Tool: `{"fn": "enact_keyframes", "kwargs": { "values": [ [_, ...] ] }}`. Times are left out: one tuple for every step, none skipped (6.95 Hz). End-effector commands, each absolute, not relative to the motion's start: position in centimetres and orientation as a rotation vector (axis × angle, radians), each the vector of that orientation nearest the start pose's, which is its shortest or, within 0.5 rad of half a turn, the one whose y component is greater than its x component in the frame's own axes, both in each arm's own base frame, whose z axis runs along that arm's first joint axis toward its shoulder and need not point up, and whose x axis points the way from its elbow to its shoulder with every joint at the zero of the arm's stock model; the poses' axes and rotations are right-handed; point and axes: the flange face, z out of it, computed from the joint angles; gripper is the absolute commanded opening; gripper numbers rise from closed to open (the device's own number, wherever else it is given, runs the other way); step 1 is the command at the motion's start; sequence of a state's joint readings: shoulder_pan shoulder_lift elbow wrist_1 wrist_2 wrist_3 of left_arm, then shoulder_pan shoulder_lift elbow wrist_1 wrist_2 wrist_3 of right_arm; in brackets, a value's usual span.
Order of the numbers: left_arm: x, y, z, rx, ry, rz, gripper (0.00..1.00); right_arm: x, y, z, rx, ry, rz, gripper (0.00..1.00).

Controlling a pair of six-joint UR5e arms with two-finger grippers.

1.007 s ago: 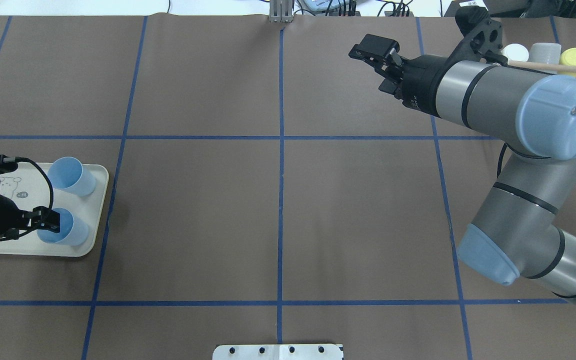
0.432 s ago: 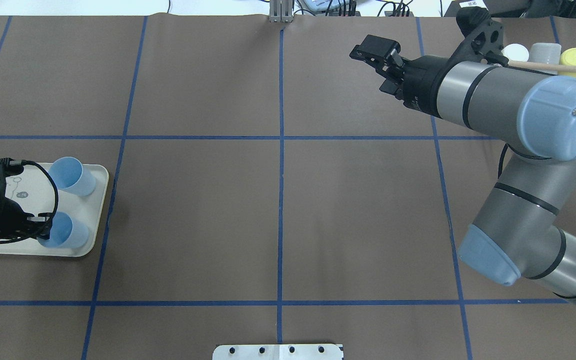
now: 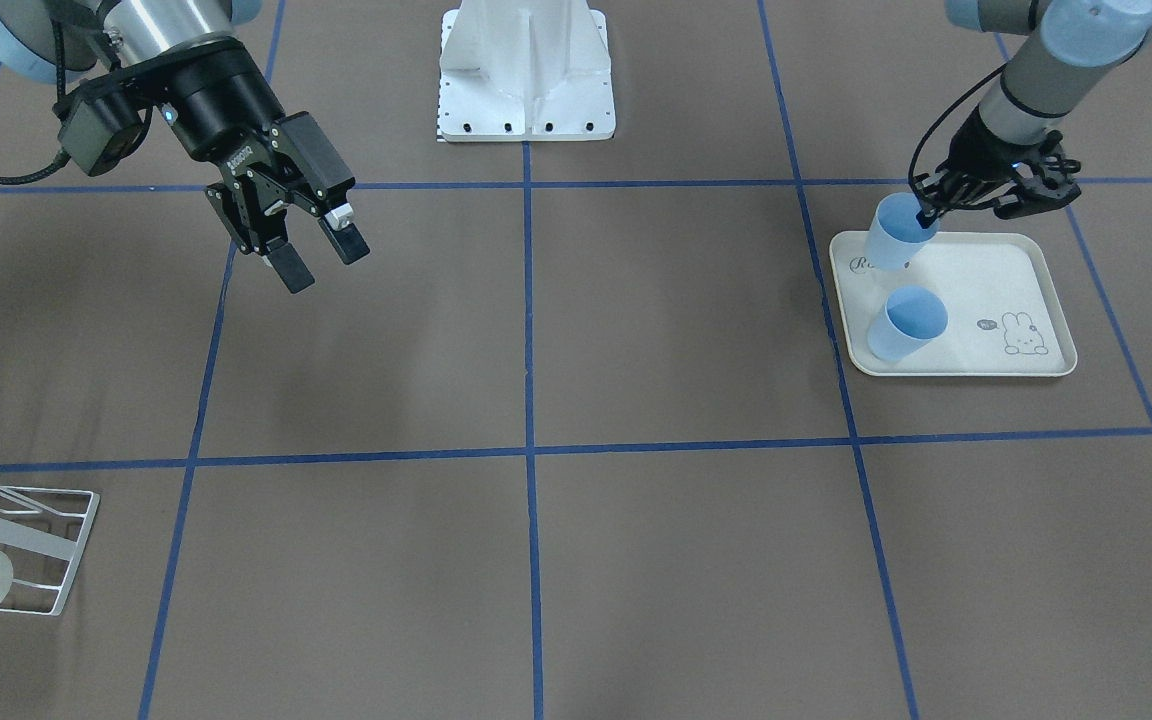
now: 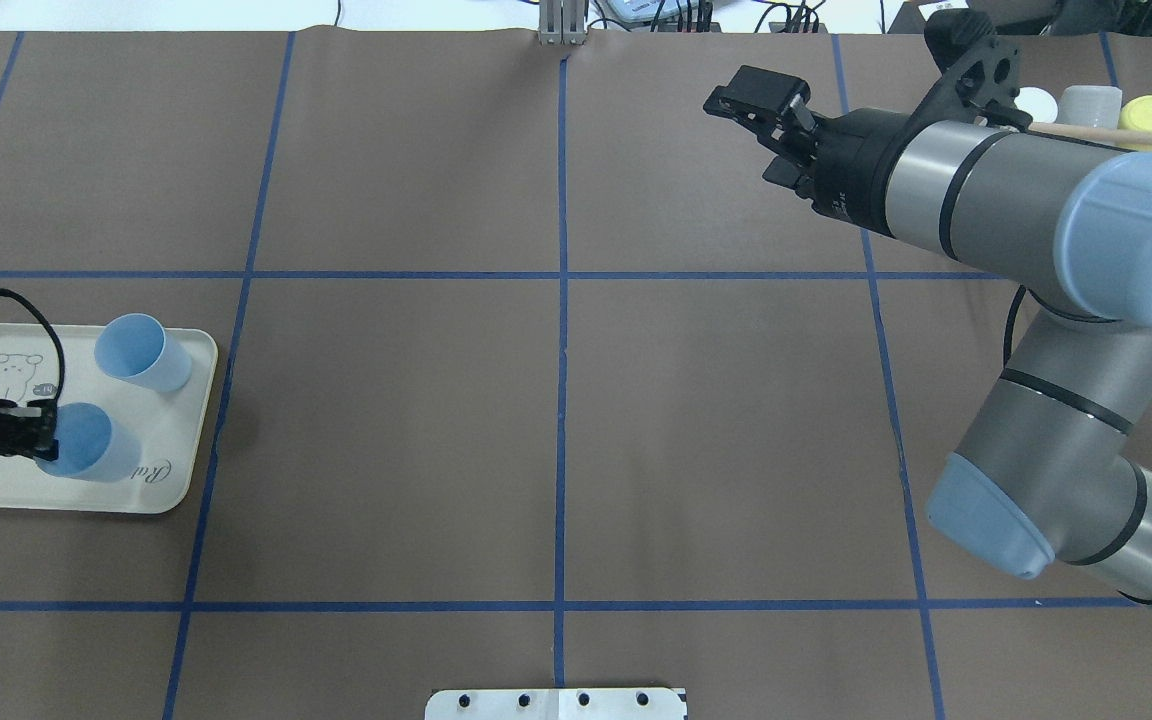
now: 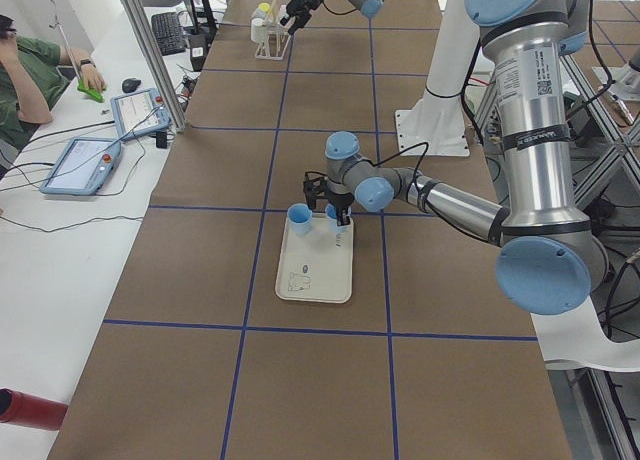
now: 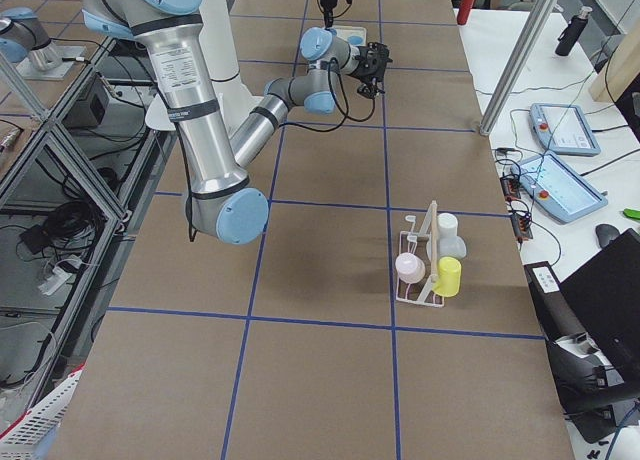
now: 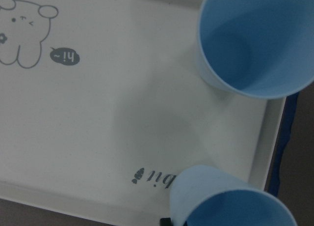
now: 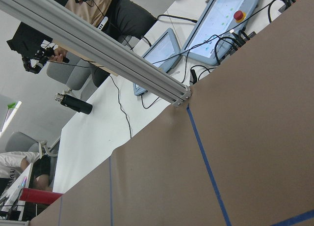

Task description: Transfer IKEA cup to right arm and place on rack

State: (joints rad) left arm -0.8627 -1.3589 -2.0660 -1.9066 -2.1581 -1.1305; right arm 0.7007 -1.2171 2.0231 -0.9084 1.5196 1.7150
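Currently: left gripper [image 3: 926, 212] clamping rim of pale blue plastic cup [image 3: 891, 240], holding it tilted above cream rabbit-print tray [image 3: 996, 285], near second blue cup [image 3: 904, 325]. Right gripper [image 3: 324, 264] hovering over brown table [image 3: 636, 350], jaws standing wide, well apart from white wire rack [image 3: 36, 541].

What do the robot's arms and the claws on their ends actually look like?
The right arm and left arm are silver-grey tubes with pale blue caps at the joints and black rings. Each ends in a black gripper with two flat fingers; the right gripper bears small white lettering. A thin black cable loops by the left gripper.
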Motion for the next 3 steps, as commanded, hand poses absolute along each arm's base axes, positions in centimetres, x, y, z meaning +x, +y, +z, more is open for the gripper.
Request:
{"fn": "enact_keyframes", "kwargs": {
  "values": [
    [11.4,-38.1,44.5,-0.055,0.865,-0.219,0.0,-31.3,-44.5,18.9,0.455,-1.441,0.72,1.0],
    [10.7,-37.3,41.2,-0.077,0.85,-0.223,0.0,-31.5,-44.5,19.0,0.451,-1.439,0.716,1.0],
    [11.1,-38.9,37.0,-0.061,0.861,-0.232,0.0,-31.5,-44.4,19.3,0.447,-1.434,0.712,1.0]
  ]
}}
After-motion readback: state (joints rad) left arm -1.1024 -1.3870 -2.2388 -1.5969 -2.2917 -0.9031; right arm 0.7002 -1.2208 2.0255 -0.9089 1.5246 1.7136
